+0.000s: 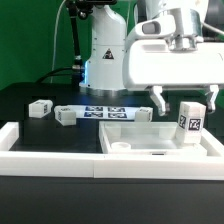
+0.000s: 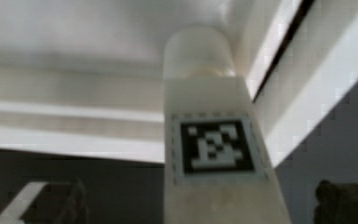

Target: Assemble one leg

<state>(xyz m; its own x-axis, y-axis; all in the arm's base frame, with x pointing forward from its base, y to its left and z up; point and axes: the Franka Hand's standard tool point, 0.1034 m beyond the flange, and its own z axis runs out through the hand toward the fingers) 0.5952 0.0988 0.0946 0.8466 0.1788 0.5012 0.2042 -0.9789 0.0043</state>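
- The leg (image 1: 191, 119) stands upright at a corner of the white square panel (image 1: 140, 140).
- The gripper (image 1: 183, 100) straddles it, jaws wide apart, not clamping it.

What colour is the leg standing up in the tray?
The leg is white with black-and-white square tags; clearest in the wrist view.

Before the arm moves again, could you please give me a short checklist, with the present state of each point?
1. Gripper jaws open: ok, fingers stand apart on both sides of the leg.
2. Leg upright: ok, it stands straight at the corner of the white panel.
3. Leg fully seated in the panel: cannot tell, the joint is hidden.
4. Fingers free of the leg: cannot tell, the gaps are too small.
5. Other loose legs away from the arm: ok.
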